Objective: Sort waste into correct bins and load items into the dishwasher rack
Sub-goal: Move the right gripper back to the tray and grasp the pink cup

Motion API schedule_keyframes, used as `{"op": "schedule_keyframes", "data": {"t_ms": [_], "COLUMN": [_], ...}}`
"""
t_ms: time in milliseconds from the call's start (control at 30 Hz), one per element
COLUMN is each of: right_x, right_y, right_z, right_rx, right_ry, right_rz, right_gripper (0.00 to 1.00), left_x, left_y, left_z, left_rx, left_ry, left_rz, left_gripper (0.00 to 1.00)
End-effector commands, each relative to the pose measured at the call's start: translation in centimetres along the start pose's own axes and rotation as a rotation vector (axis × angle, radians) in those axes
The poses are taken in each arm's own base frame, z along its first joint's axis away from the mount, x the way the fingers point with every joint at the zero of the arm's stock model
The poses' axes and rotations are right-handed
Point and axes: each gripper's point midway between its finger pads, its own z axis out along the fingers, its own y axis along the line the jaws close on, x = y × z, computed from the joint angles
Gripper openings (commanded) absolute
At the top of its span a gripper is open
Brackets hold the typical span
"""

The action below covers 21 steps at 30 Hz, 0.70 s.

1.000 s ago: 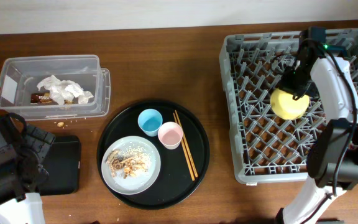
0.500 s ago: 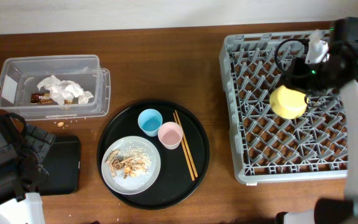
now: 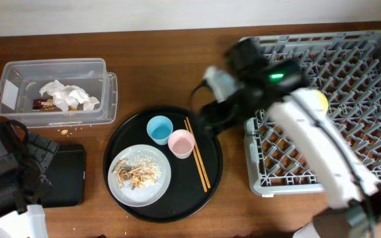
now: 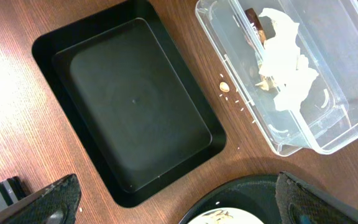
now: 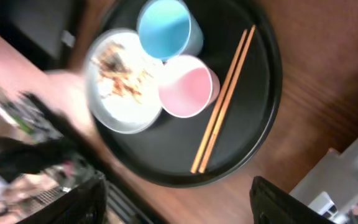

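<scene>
**Yellow bowl in the rack, both claws spread and empty**

The yellow bowl (image 3: 319,100) lies among the pegs of the grey dishwasher rack (image 3: 376,59). Only the overhead view shows it, and the blurred right arm (image 3: 309,139) crossing the rack's left side covers most of it.

To the left is the round black tray (image 3: 211,173). It holds the light-blue cup (image 3: 159,129) and the pink cup (image 3: 181,143), which touch each other. The wooden chopsticks (image 3: 197,153) lie just to the right of the cups. The pale plate (image 3: 161,180) holds food scraps (image 3: 134,175).

The right wrist view shows the same group close up and smeared. In it the right gripper (image 5: 178,183) has its fingers (image 5: 73,199) set wide at the lower corners, with nothing between them. It hangs above the tray's near edge, and a corner of the rack is at lower right. Overhead, this claw is too blurred to read.

At far left the clear tub (image 3: 108,99) contains crumpled tissue (image 3: 65,96) and the snack wrapper (image 3: 43,104). A few crumbs (image 3: 63,131) lie on the table (image 3: 177,66) just outside the tub. The left wrist view gives what the overhead view half hides. The shallow black tray (image 4: 135,106) has nothing in it, and it stands beside the tub without touching it. The left gripper (image 4: 178,180) is above it, opened wide and holding nothing.
</scene>
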Motion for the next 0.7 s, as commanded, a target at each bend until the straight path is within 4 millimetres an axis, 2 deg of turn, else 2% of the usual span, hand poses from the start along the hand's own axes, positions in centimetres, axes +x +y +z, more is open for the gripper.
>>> {"op": "schedule_keyframes", "data": {"t_ms": [0,67,133,200,233,300,467,667], "right_x": [0.0,0.2,0.7,0.9,0.9,0.8,0.7,1.2], "right_y": [0.0,0.2,1.5,2.2,2.6,3.4,3.9,3.3], "right_z": [5.1,7.8,10.9,12.4,13.2,14.2,15.9,18.1], "right_rx": [0.190,0.255,0.256,0.253,0.250,0.254,0.335,0.365], "right_ry": [0.093,0.132,0.185,0.201,0.204,0.202,0.189,0.224], "right_rz": [-0.028,-0.018,-0.062,-0.087,-0.101,-0.157,-0.232,-0.236], "right_gripper": [0.75,0.75,0.74,0.74,0.71,0.67,0.54,0.46], "left_x": [-0.1,-0.1,-0.1,-0.1,-0.1,-0.1,-0.1,-0.2], "left_y": [0.1,0.1,0.1,0.1,0.1,0.1,0.1,0.1], "left_z": [-0.1,-0.1,-0.1,-0.1,-0.1,-0.1,-0.1,-0.1], "left_rx": [0.000,0.000,0.000,0.000,0.000,0.000,0.000,0.000], "left_ry": [-0.006,-0.006,-0.006,-0.006,-0.006,-0.006,-0.006,-0.006], "left_rz": [-0.008,-0.008,-0.008,-0.008,-0.008,-0.008,-0.008,-0.008], "left_gripper": [0.99,0.99,0.99,0.99,0.99,0.99,0.99,0.99]}}
